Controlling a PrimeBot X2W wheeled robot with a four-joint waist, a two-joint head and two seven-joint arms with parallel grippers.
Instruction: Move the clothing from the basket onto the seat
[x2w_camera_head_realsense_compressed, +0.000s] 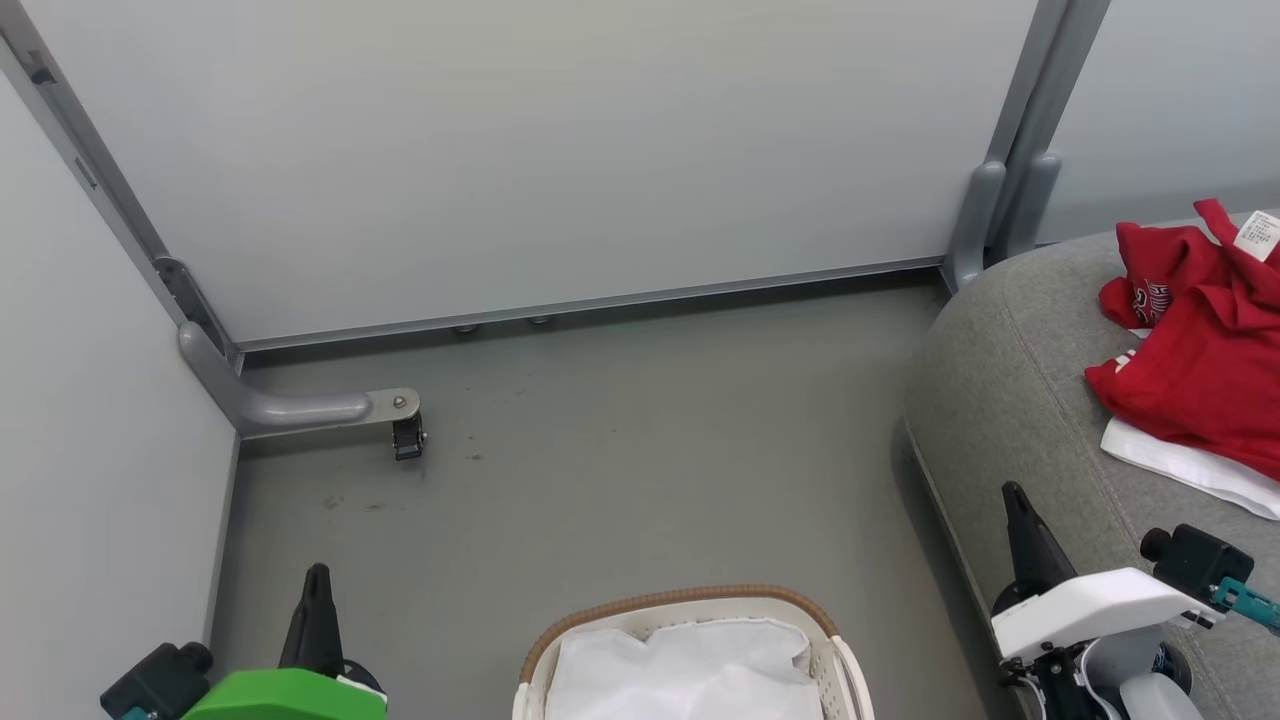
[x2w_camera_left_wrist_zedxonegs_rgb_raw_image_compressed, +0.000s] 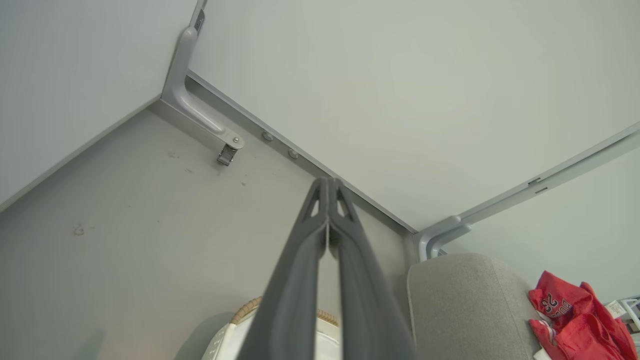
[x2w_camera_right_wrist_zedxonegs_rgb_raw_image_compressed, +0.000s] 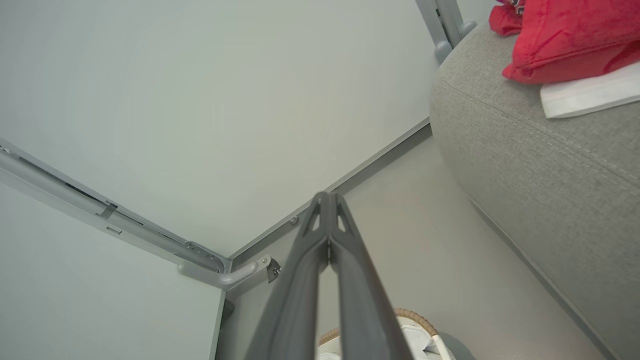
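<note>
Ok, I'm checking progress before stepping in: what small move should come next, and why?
Probably open the right gripper and lower it toward the basket: white fabric lies inside, red clothing already rests on the seat, and both it and the left gripper are shut, empty.

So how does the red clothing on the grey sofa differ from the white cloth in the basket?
The red fabric clothing lies heaped on the grey woven-fabric sofa, while the white cloth sits inside the cream-white perforated plastic basket on the floor. The red fabric clothing carries a white printed logo and a label; the white cloth looks plain. Both are soft, rumpled fabric.
</note>
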